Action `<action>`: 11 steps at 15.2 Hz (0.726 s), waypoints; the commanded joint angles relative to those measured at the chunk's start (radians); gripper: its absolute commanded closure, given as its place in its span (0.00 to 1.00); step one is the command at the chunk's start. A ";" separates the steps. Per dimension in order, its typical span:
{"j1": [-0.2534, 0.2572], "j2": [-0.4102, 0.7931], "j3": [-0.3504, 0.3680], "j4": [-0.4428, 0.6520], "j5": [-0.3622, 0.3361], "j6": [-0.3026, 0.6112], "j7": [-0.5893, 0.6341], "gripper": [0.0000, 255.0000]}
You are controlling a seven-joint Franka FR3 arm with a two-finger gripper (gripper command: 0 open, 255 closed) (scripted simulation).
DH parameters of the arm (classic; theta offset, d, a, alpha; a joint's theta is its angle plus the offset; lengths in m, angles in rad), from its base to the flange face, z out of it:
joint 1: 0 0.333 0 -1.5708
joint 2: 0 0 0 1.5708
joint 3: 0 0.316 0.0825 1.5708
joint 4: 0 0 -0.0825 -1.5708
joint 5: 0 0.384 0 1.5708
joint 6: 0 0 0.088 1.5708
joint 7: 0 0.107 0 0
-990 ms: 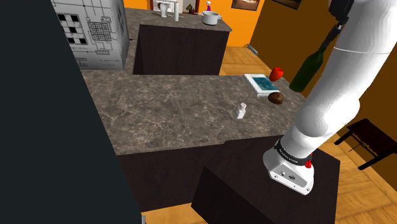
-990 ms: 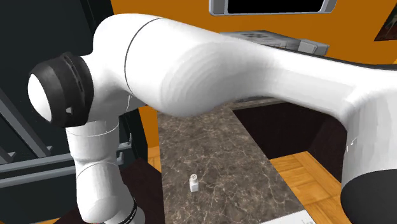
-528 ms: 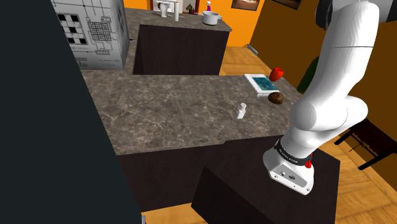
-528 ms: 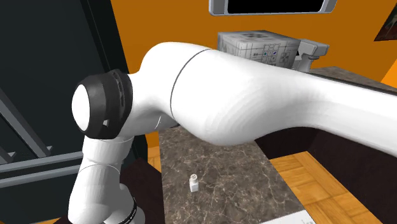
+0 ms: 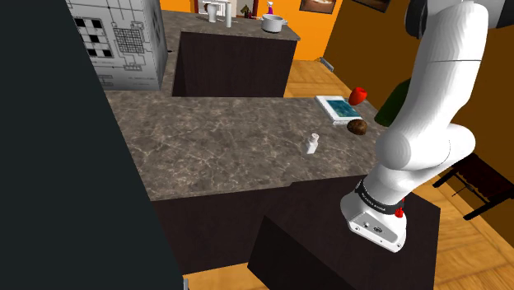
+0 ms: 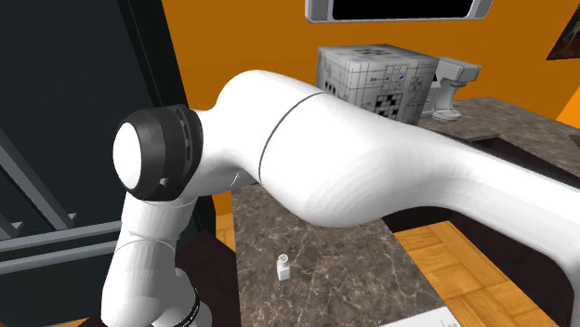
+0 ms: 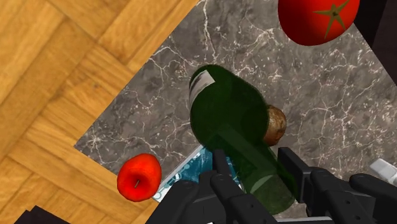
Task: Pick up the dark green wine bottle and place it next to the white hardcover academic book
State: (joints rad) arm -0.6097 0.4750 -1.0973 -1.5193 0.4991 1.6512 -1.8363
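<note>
End effector tight around neck of dark green bottle

the arm hides most of the wine bottle.

I see the arm rise from its base at the shoulder view's lower rt. It bulges at the first bend, then runs near-vertical to the top edge. 2nd ext. view: dark joint at left, w/ a thick white link sweeping from it to the lower rt. Wrist view: gripper points downward. Its fingers stand apart, one each side of the bottle, pressed against its narrow end. I log it as clasped.
</note>
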 commanded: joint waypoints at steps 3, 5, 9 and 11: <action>0.013 0.005 0.003 -0.053 0.008 0.052 -0.012 1.00; 0.015 0.008 0.005 -0.068 0.011 0.067 -0.016 1.00; 0.015 0.008 0.005 -0.067 0.012 0.067 -0.016 1.00; 0.014 0.008 0.005 -0.067 0.012 0.067 -0.016 1.00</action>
State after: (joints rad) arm -0.5951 0.4829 -1.0920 -1.5869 0.5105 1.7176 -1.8518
